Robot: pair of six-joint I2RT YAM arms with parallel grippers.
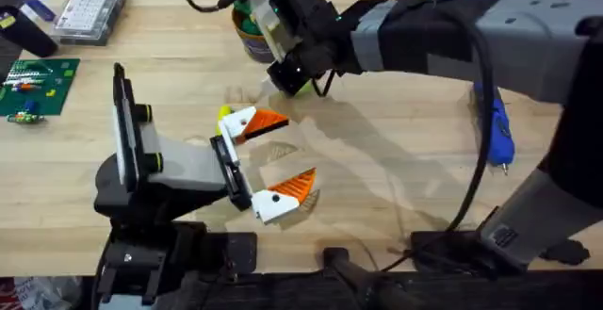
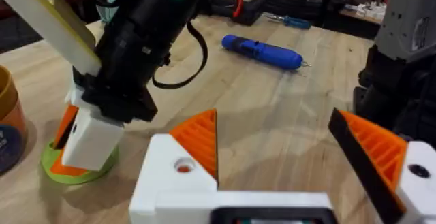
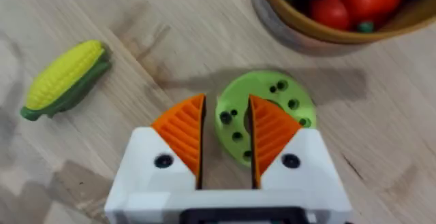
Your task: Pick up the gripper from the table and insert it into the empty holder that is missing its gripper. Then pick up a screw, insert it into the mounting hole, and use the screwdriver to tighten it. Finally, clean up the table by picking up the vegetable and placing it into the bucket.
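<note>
Straddling the vegetable (image 3: 267, 118) near the bucket (image 3: 320, 30) at upper centre, we are closing our right gripper (image 3: 227, 139) across its rim; it looks light, stiff, slippery. Our left gripper (image 2: 286, 156) is gaping empty.

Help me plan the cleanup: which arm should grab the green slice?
Right: its gripper already straddles the green slice beside the bucket. The left gripper hangs open farther off.

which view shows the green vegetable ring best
The right wrist view: the vegetable lies flat on the table, its holes plain, with the right gripper straddling one side. The left wrist view shows just its edge under that gripper. In the overhead view the arm covers nearly all of it.
</note>
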